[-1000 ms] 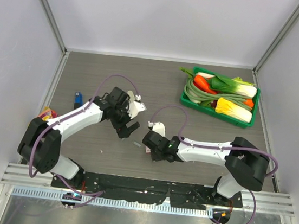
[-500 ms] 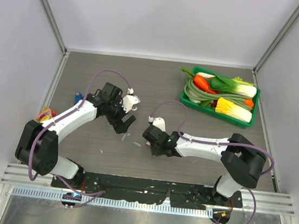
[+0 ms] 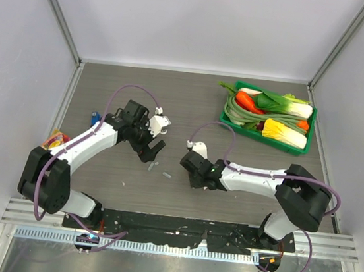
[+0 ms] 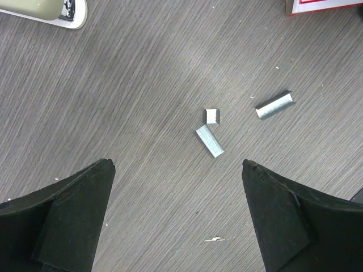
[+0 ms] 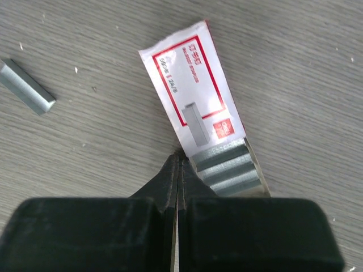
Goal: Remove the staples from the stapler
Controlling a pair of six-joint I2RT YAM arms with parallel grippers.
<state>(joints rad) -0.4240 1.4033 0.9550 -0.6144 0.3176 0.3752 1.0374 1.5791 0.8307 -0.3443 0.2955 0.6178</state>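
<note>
While the pale green-and-white stapler lies farther back on the grey bench (image 3: 192,104), short silver-grey staples (image 4: 210,141) sit diagonally by the left claw (image 4: 176,164), spread wide; right claw (image 5: 177,161) pinched closed against the flat white-and-red box (image 5: 195,102)

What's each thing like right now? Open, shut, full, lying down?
staples: three loose strips lying flat on the table.
left gripper: open, empty, above them.
staple box: lying flat, one end open, strips showing inside.
right gripper: shut, tips at the box's edge.
stapler: lying behind the loose strips, untouched; open or shut, cannot tell.
green tray: full of vegetables.
</note>
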